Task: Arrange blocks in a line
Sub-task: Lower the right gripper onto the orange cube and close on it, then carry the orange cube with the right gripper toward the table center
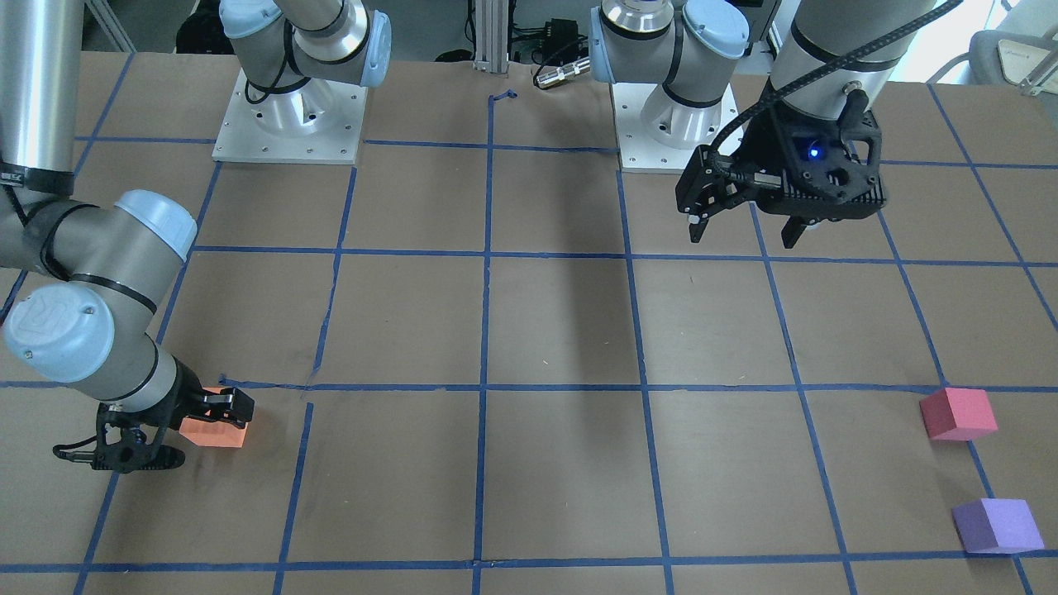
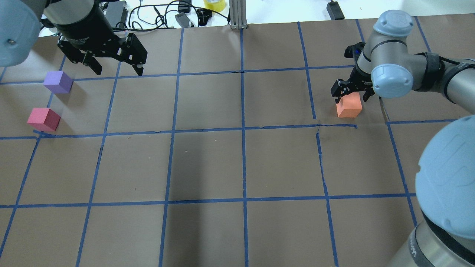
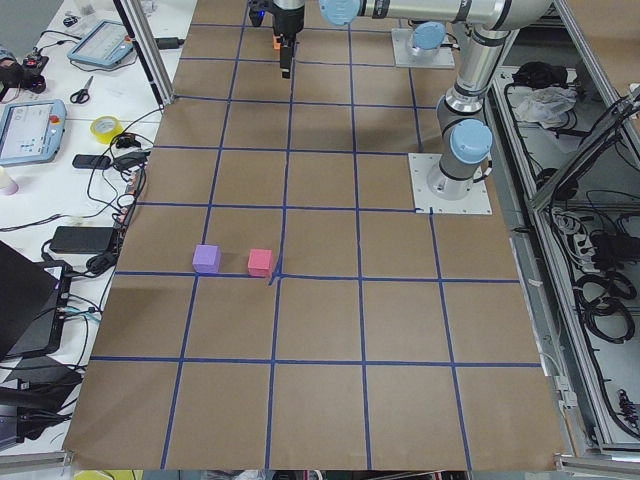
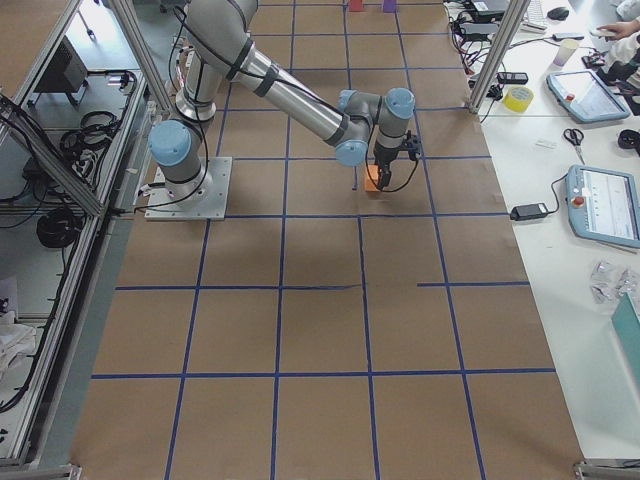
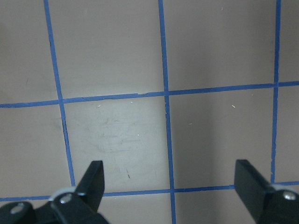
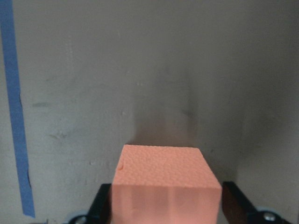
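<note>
Orange block [image 2: 349, 106] is sitting between my right gripper's open fingers, left gripper [image 2: 119, 72] gaping wide; I am aiming to lift it level.

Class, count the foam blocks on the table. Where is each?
3. The orange block is between the right pincer's open fingers; the pinkish-red block and purple block lie side by side, apart, on the robot's left. None appears hidden.

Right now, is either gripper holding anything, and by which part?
The right gripper has the orange block between its fingers, not yet gripped. The left gripper is open and empty.
</note>
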